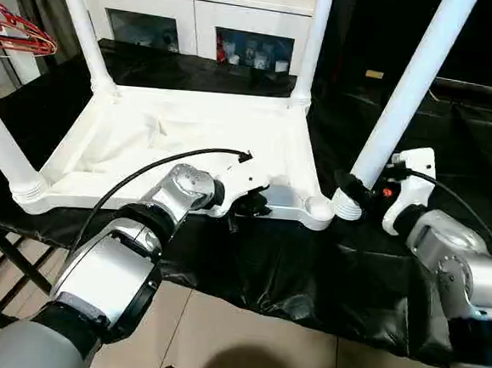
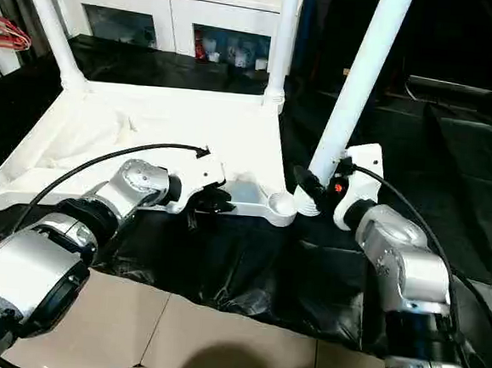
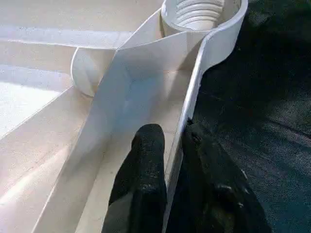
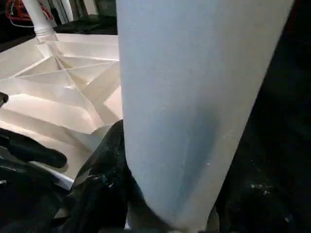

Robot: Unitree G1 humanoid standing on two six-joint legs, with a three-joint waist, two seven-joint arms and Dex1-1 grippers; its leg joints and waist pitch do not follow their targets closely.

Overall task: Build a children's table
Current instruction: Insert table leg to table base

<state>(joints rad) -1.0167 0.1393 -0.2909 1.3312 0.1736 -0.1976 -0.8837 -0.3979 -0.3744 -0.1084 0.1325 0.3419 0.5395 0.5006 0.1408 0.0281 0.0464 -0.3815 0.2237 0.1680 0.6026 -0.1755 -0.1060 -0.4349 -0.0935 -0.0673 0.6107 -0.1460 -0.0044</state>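
Clamping the near rim of the upturned table top (image 1: 190,137), the left gripper (image 3: 176,160) has its jaws closed on the thin white wall, one black finger inside the rim and the other outside, as seen in the left wrist view. The grip sits just left of the empty threaded corner socket (image 1: 318,208), low and right of centre in the head view. The right gripper (image 1: 353,195) has its jaws closed around the lower end of a loose white leg (image 1: 411,86), which leans up toward the upper right of the frame. The leg's ribbed base is held just beside the empty socket, right of it, not seated in it.

Three other legs are already standing in their sockets: one at the upper left (image 1: 81,22), one at upper centre (image 1: 315,38) and one at the left edge (image 1: 1,152). The table top lies underside up on a worktop draped in black sheeting (image 1: 308,266). A white cabinet (image 1: 199,18) with glass doors is seen along the top of the frame, and red hangers (image 1: 15,34) at the upper left.
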